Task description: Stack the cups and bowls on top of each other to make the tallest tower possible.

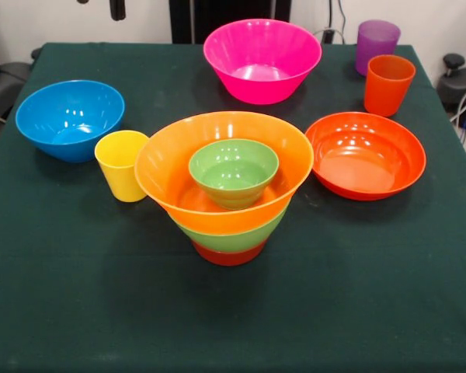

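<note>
The gripper (117,9) shows only as a dark tip hanging at the top edge of the front view, well above and behind the blue bowl; whether its fingers are spread or pressed together cannot be told. It holds nothing that can be seen and is well apart from every cup and bowl.

Below it, on the dark green tablecloth (78,295), the blue bowl (70,119) sits upright at the left. Just beside it on its right stands the yellow cup (122,165), upright and open at the top, close against the rim of the tower.

The tower (227,186) stands near the middle of the table. Its base is a small red-orange bowl (228,254), of which only the lower wall shows. In it sits a medium green bowl (233,235), seen as a band, and in that the large yellow-orange bowl (159,167), whose wide rim spreads well past the bowls beneath. The small green bowl (233,172) rests upright inside it, topmost.

To the right of the tower, just beside it, lies the shallow orange bowl (365,155). Behind the tower the large pink bowl (262,60) stands alone. At the far right corner the orange cup (388,84) stands upright in front of the purple cup (377,40), the two close together.
</note>
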